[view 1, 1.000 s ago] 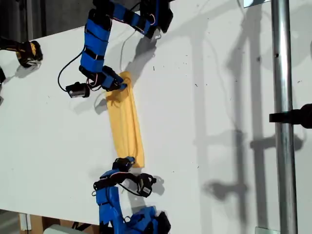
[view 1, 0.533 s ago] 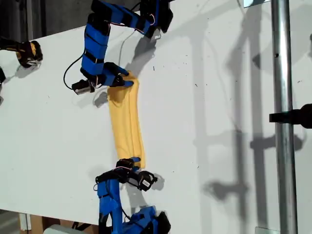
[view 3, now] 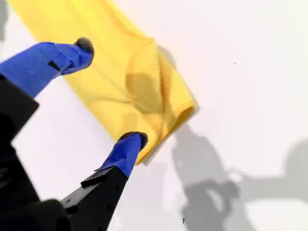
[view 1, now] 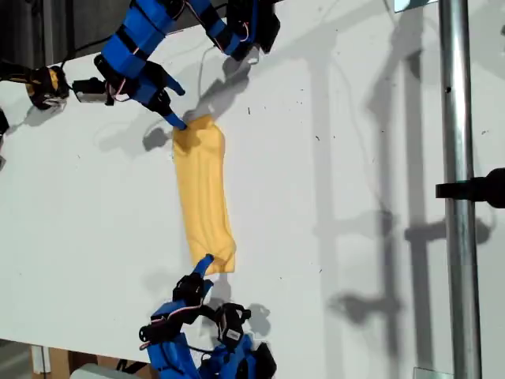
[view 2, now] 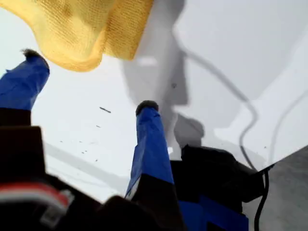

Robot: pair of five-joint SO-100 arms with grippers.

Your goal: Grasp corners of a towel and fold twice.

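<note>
The towel (view 1: 204,199) lies folded into a narrow strip on the white table (view 1: 331,197), running from about 11 o'clock to 6 o'clock in the exterior view. My first gripper (view 2: 89,79) hangs wide open and empty just off its 11 o'clock end. My second gripper (view 3: 113,91) hangs wide open, its jaws straddling the 6 o'clock end without clamping; only that wrist view shows the doubled layers there.

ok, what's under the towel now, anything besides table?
The towel lies folded into a narrow strip on the white table, so its own lower layers sit beneath the top one. Both grippers are open and off it. Whatever is between the layers is covered.
</note>
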